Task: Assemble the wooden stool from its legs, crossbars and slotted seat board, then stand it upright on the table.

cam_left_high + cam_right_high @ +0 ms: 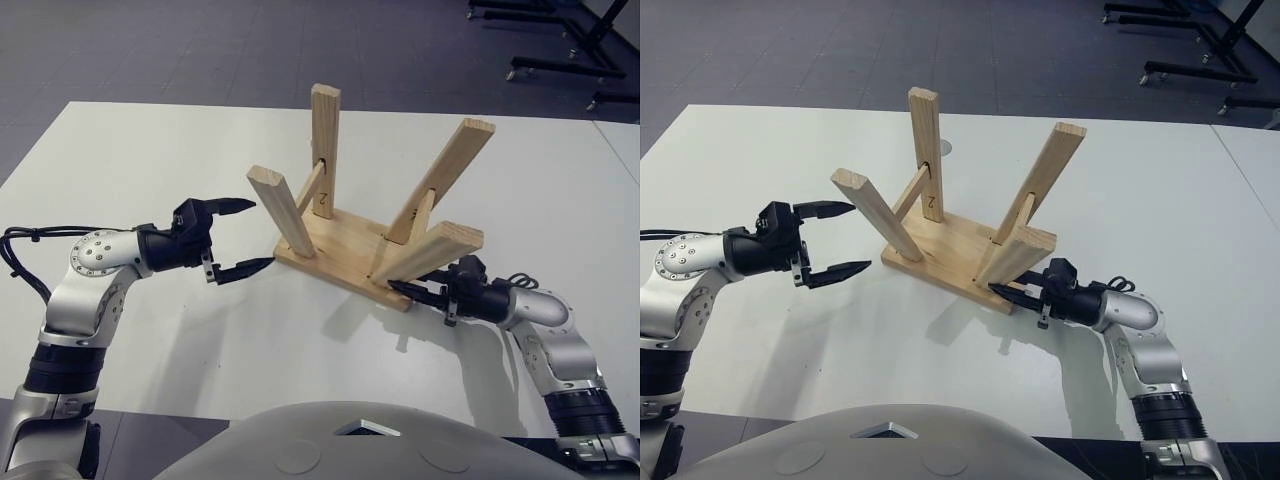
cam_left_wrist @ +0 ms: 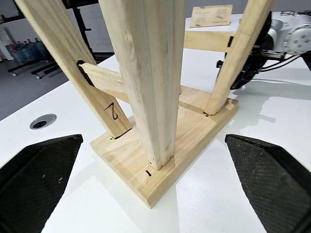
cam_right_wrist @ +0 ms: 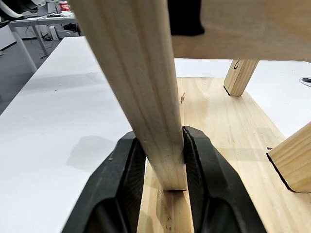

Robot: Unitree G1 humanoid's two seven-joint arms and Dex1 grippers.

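Right gripper [image 1: 410,290] clamped on the near-right leg [image 1: 430,250] just above the seat board [image 1: 322,262]. Left gripper [image 1: 258,235] spread wide, just beside the near-left leg [image 1: 283,212], touching nothing. Wooden stool [image 1: 345,240] upside down, seat flat on the table [image 1: 150,150], about midway between left and right edges, legs pointing up.

Handwritten "2" on rear leg [image 1: 324,150]
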